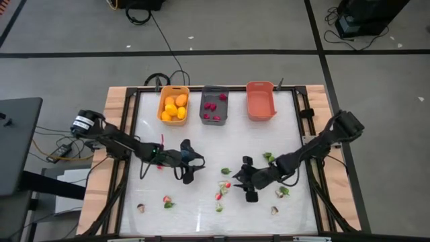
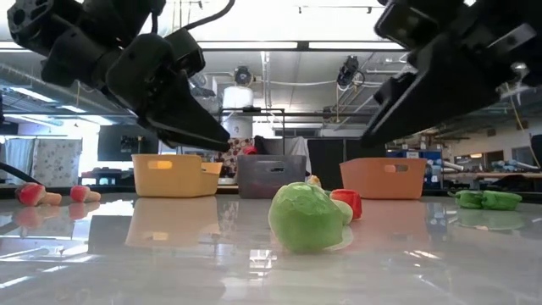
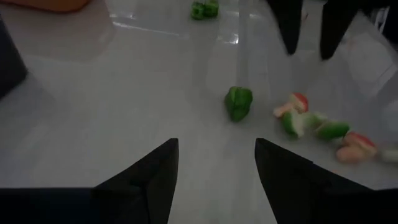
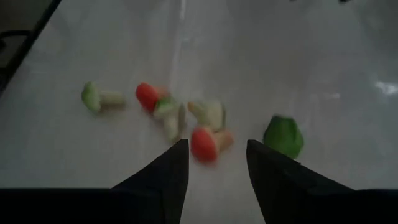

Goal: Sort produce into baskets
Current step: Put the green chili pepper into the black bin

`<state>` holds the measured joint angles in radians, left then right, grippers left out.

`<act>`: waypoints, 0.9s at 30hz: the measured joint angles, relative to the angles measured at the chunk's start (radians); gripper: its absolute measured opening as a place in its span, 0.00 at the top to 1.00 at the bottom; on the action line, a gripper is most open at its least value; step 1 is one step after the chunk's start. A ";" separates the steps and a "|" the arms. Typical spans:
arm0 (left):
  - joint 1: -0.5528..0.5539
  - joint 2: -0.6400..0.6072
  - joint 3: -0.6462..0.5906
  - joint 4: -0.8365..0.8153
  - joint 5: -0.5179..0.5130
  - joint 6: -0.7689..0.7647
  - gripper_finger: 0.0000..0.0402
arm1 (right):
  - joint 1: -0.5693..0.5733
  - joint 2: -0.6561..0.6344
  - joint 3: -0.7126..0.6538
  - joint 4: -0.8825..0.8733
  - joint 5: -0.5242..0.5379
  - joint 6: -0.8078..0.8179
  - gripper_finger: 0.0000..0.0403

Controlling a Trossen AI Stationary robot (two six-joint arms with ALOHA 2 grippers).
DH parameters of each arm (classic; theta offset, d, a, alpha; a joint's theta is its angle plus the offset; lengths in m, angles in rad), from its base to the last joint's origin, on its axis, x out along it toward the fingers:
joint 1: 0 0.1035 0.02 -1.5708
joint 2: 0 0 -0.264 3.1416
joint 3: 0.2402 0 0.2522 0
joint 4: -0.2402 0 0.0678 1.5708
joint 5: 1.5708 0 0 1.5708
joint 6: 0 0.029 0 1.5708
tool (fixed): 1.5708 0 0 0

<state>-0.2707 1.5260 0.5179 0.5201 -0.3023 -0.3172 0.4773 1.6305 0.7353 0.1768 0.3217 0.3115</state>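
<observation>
Nearest the front edge of the table (image 1: pixel 269 134) lie a few loose pieces: a small mushroom-like piece (image 1: pixel 141 208) at the left, a red piece with a green top (image 1: pixel 167 200) beside it, and another pale piece (image 1: pixel 275 210) toward the right.

Just beyond them, in the middle of the table, both arms reach in. The left gripper (image 1: pixel 189 176) hangs over bare tabletop, its jaws apart with nothing between them. The right gripper (image 1: pixel 249 194) hangs close by, its jaws also apart and empty. Between the two grippers sits a cluster of produce: a green leafy ball (image 1: pixel 226 171) and red-and-green radishes (image 1: pixel 226 185). In the right wrist view these radishes (image 4: pixel 204 142) lie just ahead of the fingertips (image 4: pixel 179 149), with the green ball (image 4: pixel 283 136) off to one side, not touching them. More green bits (image 1: pixel 268 156) lie beside the right arm.

At the far edge three baskets stand in a row: the yellow basket (image 1: pixel 162 101) holds orange fruits (image 1: pixel 174 109), the grey basket (image 1: pixel 203 104) holds several red pieces (image 1: pixel 211 106), and the salmon basket (image 1: pixel 261 101) shows nothing inside.
</observation>
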 joint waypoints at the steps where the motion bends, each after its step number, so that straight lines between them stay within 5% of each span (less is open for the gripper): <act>1: 0.000 0.009 0.000 0.016 0.000 0.000 0.46 | -0.008 0.011 0.000 0.024 0.007 -0.013 0.57; 21: 0.002 0.098 0.002 0.142 0.000 0.018 0.46 | -0.154 0.202 0.000 0.145 -0.004 -0.008 0.57; 27: 0.002 0.098 0.002 0.143 0.000 0.018 0.46 | -0.173 0.192 0.000 0.186 -0.001 -0.008 0.65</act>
<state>-0.2687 1.6245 0.5198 0.6628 -0.3027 -0.2993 0.3045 1.8221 0.7353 0.3631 0.3206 0.3035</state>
